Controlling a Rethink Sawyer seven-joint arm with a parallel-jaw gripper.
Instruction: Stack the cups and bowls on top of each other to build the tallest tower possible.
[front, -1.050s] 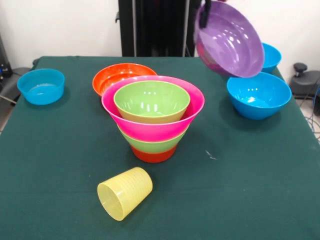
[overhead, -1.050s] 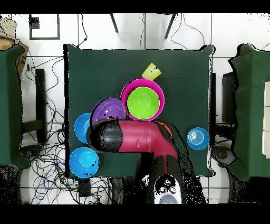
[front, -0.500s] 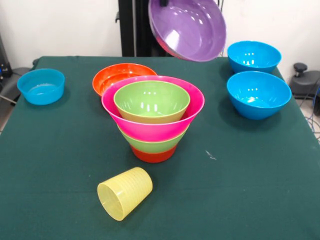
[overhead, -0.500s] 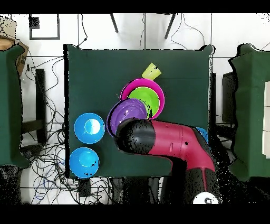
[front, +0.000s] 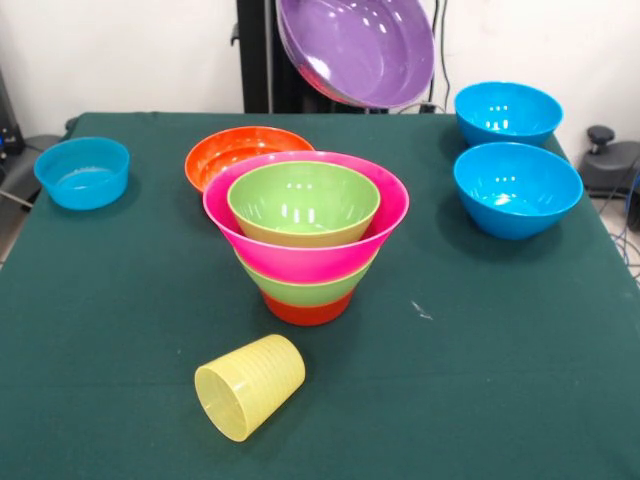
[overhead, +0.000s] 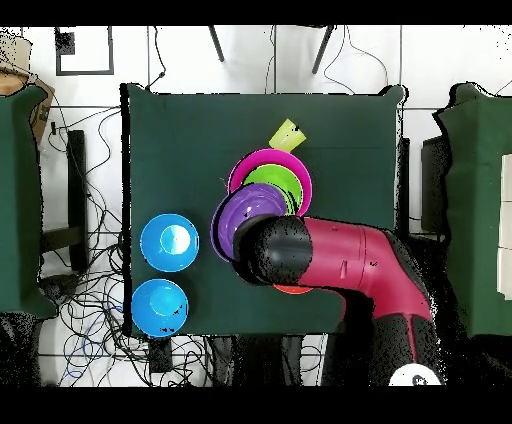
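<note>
Hand state: closed on the purple bowl. Glossy wide purple plastic bowl (front: 357, 48) hangs tilted above the bench (front: 520, 340); overhead, it overlaps the nested tower's pink bowl (overhead: 262, 165).

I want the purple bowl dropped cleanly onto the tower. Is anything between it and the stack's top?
Nothing visible. The purple bowl hangs tilted in the air behind the tower, whose top lime green bowl sits open and empty.

The purple bowl (front: 357, 50) has swung leftward, now above the tower (front: 306, 235).
</note>
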